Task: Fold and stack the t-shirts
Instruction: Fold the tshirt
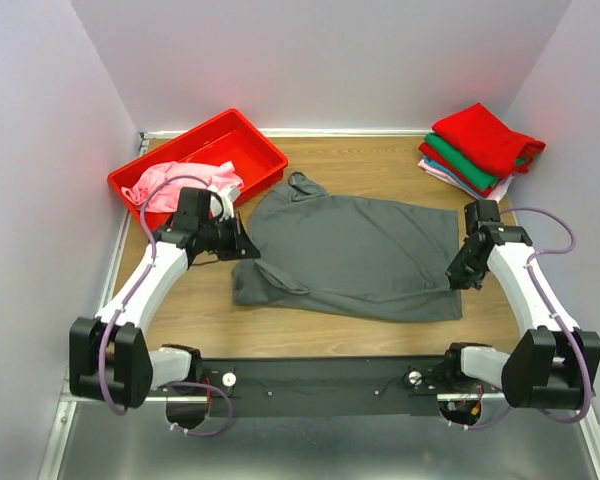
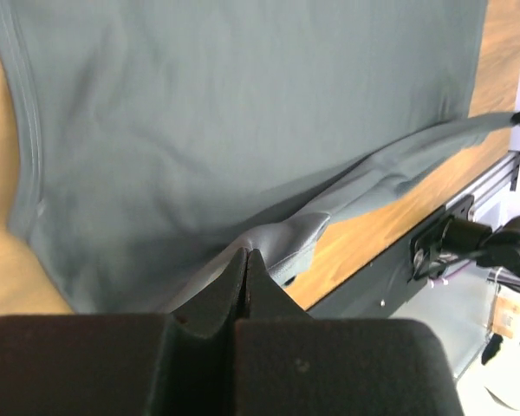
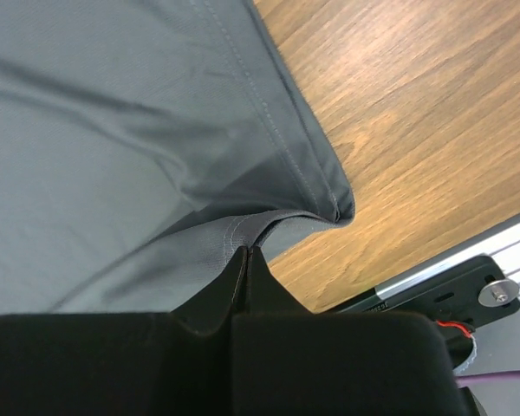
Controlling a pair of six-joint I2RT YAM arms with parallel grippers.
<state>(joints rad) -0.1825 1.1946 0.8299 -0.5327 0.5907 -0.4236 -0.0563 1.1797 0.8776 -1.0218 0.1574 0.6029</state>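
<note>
White walls [image 1: 330, 60] close the scene in at the left, back and right, and a wood-grain table [image 1: 380, 165] fills the floor of the frame. At the upper left a red rectangular plastic bin [image 1: 170, 147] is set at an angle, with a crumpled pink t-shirt [image 1: 185, 185] lying in it. Just below it, the left gripper [image 1: 242, 243] is seen closed tight, the left edge of the dark grey t-shirt [image 1: 350, 250] pinched between its fingers. That shirt is spread across the middle of the table, its lower edge raised in a long fold. At its lower right corner the right gripper [image 1: 458, 275] is likewise clamped on the cloth. At the upper right a stack of folded t-shirts [image 1: 480, 150] rests, red on top.
</note>
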